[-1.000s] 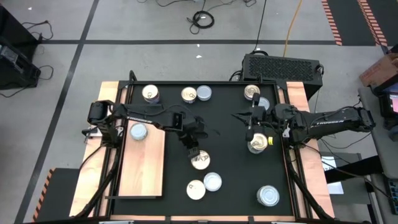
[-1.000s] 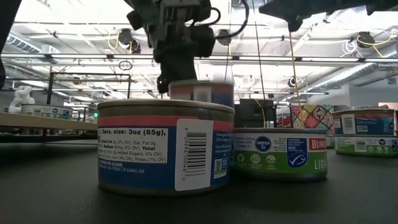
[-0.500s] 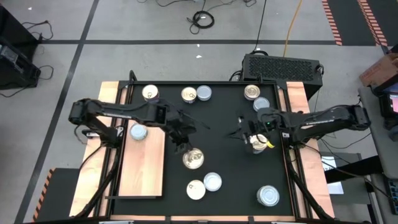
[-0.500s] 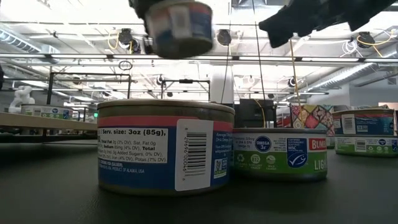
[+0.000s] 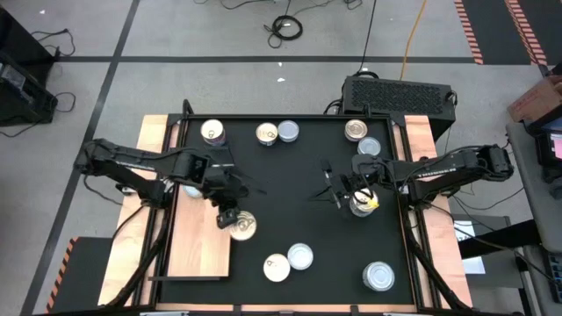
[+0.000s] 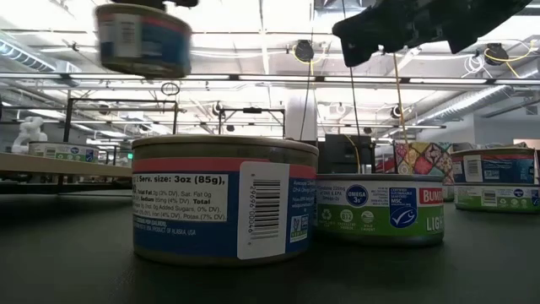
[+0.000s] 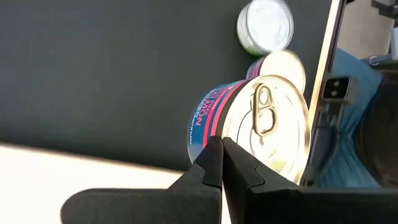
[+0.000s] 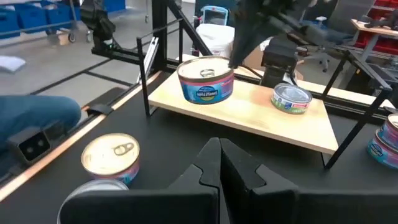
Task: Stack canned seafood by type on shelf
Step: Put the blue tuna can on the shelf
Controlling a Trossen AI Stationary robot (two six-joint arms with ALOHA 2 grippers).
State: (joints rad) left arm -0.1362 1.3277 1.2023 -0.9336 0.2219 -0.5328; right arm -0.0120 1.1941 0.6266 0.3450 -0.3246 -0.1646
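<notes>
My left gripper [image 5: 230,216] is shut on a blue-and-pink labelled can with a gold pull-tab top [image 5: 243,226], high above the mat at the right edge of the shelf [image 5: 200,250]. In the low view the can [image 6: 142,38] hangs well above the standing cans. One green-labelled can [image 8: 291,98] stands on the shelf [image 8: 249,119]. My right gripper [image 5: 332,190] is shut and touches nothing, hovering over the mat's right half, next to a can [image 5: 362,204]. Other cans stand on their bases along the mat's far and near sides. My left gripper holds the can at the edge of its top, at the rim [image 7: 219,138] on the shelf side. The fingers [image 7: 205,168] come slanting down from the table's left and stand almost together, hiding the exact place of contact. The can is lifted clear, top upward, slightly tilted.
Gold-topped cans [image 5: 212,132] [image 5: 267,133] and a silver one [image 5: 287,132] stand at the far edge, two more [image 5: 355,130] [image 5: 369,146] far right. A cream-topped can [image 5: 277,267], a silver one [image 5: 300,256] and a larger can [image 5: 379,276] stand near. The black mat [image 5: 299,193] lies bare mid-table.
My left gripper has lifted the gold-topped can off the mat and carried it toward the table's left, from the mat's middle to the shelf's right edge. In the low view it rose and moved left. My right gripper has drifted a little toward the table's left.
</notes>
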